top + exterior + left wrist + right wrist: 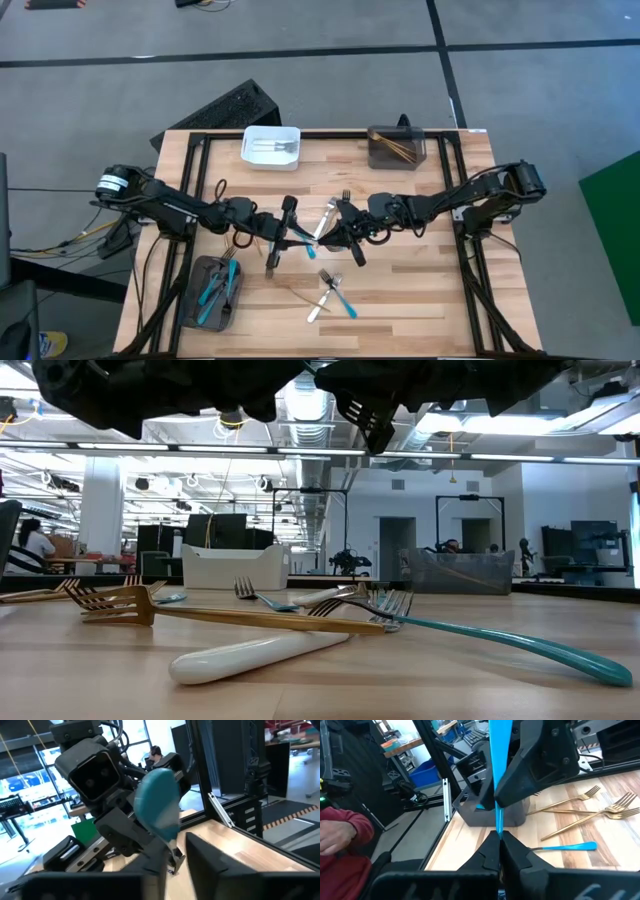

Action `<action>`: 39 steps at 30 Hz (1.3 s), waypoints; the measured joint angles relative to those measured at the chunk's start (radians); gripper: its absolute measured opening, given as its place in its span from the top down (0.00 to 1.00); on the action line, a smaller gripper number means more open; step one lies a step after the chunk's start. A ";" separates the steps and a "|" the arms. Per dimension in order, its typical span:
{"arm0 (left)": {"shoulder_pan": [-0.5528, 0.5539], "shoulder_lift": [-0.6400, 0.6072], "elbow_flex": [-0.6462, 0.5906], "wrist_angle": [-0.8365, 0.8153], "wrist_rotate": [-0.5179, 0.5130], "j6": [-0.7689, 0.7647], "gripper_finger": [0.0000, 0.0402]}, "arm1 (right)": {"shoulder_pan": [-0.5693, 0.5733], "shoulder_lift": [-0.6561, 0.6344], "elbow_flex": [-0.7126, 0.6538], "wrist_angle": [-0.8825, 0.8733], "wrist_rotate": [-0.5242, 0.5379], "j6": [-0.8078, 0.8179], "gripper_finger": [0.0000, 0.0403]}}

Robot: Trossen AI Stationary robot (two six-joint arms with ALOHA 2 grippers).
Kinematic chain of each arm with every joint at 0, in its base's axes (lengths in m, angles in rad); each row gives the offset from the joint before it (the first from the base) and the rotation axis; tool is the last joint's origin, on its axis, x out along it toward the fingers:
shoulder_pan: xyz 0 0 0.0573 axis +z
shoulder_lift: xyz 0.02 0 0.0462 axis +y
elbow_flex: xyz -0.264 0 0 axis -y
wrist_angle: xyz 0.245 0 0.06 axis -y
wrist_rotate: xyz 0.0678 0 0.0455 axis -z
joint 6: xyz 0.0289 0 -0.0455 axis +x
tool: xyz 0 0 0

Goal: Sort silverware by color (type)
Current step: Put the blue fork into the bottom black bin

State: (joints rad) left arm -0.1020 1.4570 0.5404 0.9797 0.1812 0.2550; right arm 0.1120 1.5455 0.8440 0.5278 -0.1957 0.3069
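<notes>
A bright blue-handled utensil (302, 242) hangs in the air between my two grippers over the middle of the table. My left gripper (283, 240) and my right gripper (340, 238) face each other, and only my right one is shut on it. The left wrist view shows the broad blue handle end (157, 805) close up. In the right wrist view the handle (497, 765) runs as a thin strip. Its head is hidden. A white-handled piece (326, 220) lies flat on the table under the arms. My left gripper is closing around the blue utensil's handle with its two fingers (530, 770), which lie across it. The utensil is lifted clear of the table, and its broad end (159, 820) sticks out past the fingers. My right gripper (499, 840) pinches the handle's narrow part (499, 827) at its fingertips, coming level from the table's right side. The fingers hide what lies below that point.
A white bin (271, 147) with silver pieces and a dark grey bin (397, 148) with gold pieces stand at the far edge. A dark grey bin (213, 292) with blue-handled pieces stands near left. A gold fork (200, 615), a white-handled piece (260, 655) and a blue-handled fork (520, 645) lie near centre. A person's red sleeve (345, 835) shows beyond the table.
</notes>
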 joint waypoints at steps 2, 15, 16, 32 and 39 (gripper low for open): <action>0.001 0.000 0.000 0.000 0.002 -0.005 0.96 | 0.000 0.000 0.000 -0.001 -0.001 -0.001 0.96; -0.001 -0.124 0.031 -0.355 -0.143 -0.219 1.00 | -0.010 -0.001 0.000 -0.065 0.243 0.004 0.72; -0.001 -0.161 0.050 -0.465 -0.180 -0.246 1.00 | -0.011 -0.001 0.000 -0.075 0.291 0.006 0.70; -0.214 -0.509 0.367 -1.708 -0.085 -0.941 1.00 | -0.060 -0.001 0.000 -0.292 0.533 0.138 0.58; -0.373 -0.540 0.318 -1.873 -0.097 -1.097 1.00 | -0.060 -0.001 0.000 -0.290 0.476 0.138 0.62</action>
State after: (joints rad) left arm -0.4749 0.9172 0.8582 -0.8937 0.0847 -0.8415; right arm 0.0517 1.5448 0.8440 0.2381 0.2805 0.4450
